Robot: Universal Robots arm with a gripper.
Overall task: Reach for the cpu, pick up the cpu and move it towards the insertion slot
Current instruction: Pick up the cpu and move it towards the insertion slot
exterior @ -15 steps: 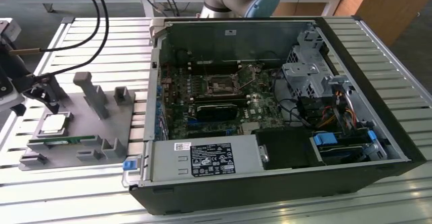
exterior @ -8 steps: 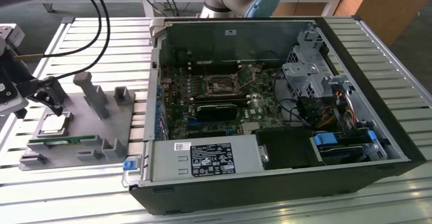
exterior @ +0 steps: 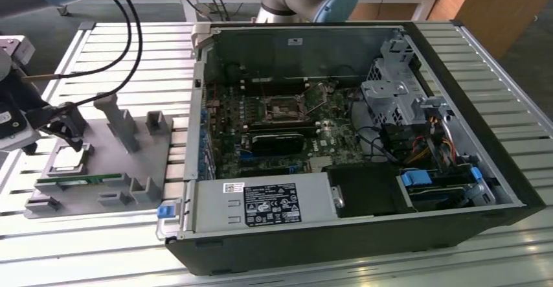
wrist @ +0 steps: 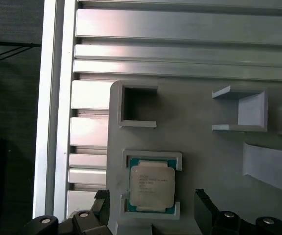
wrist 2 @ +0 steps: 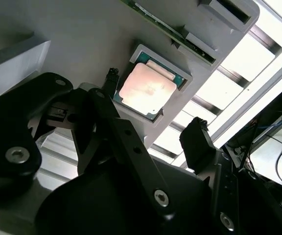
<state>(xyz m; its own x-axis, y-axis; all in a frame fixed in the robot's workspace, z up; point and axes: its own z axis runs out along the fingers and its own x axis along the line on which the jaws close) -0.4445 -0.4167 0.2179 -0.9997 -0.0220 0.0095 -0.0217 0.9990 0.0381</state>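
**Fingers spread either side of cpu**

The arm's fingers (wrist 2: 196, 139) stand released, and the cpu (wrist 2: 146, 88) lies flat between them, untouched, in its recess on the grey holder (wrist: 204, 161). The insertion slot (exterior: 284, 109) sits well apart from the fingers, inside the open computer case (exterior: 346, 254) on the slatted counter (exterior: 112, 41).

Cpu (wrist: 152, 187): silver-grey top, teal-green rim. Holder (wrist: 204, 161): plain pale grey. Table (wrist: 180, 29): silver, ribbed slats. Claw (wrist: 150, 195): matte black. PC case (exterior: 346, 248): black. Mobo (exterior: 226, 146): dark green.

hand (wrist: 150, 197) cut off, insertion slot (exterior: 283, 109) tiny
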